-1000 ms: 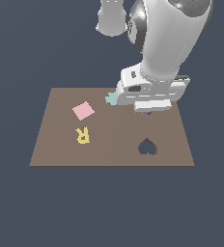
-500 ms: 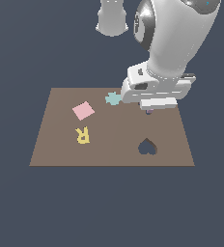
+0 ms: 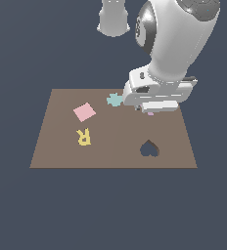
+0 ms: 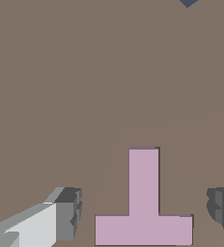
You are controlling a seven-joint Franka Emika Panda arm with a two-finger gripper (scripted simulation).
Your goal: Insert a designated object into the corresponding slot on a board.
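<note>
Exterior view: arm bending down over the far side of the board [image 3: 61, 146], wrist low, gripper [image 3: 149, 110] nearly touching the surface and hiding most of what sits beneath it. Only a sliver of the lilac T block [image 3: 150, 114] peeking out under the hand. Heart cut-out [image 3: 148, 149] lying nearer the camera than the gripper, close to it. Teal piece [image 3: 114, 99] sitting just beside the hand, toward the exterior view's left; pink square [image 3: 84, 112] and yellow R [image 3: 84, 136] lying farther that way, well apart from the gripper. Compared with a second ago, hand shifted toward the exterior view's right, teal piece now fully uncovered; other pieces unmoved.

Wrist view: looking straight down on the board, lilac T block lying flat between the two fingers [image 4: 65, 213], a clear gap on each side, neither pad touching it. Jaws spread wide, gripping nothing. T-shaped slot's dark edge visible around the block; whether the block already sits in it, impossible to tell.
</note>
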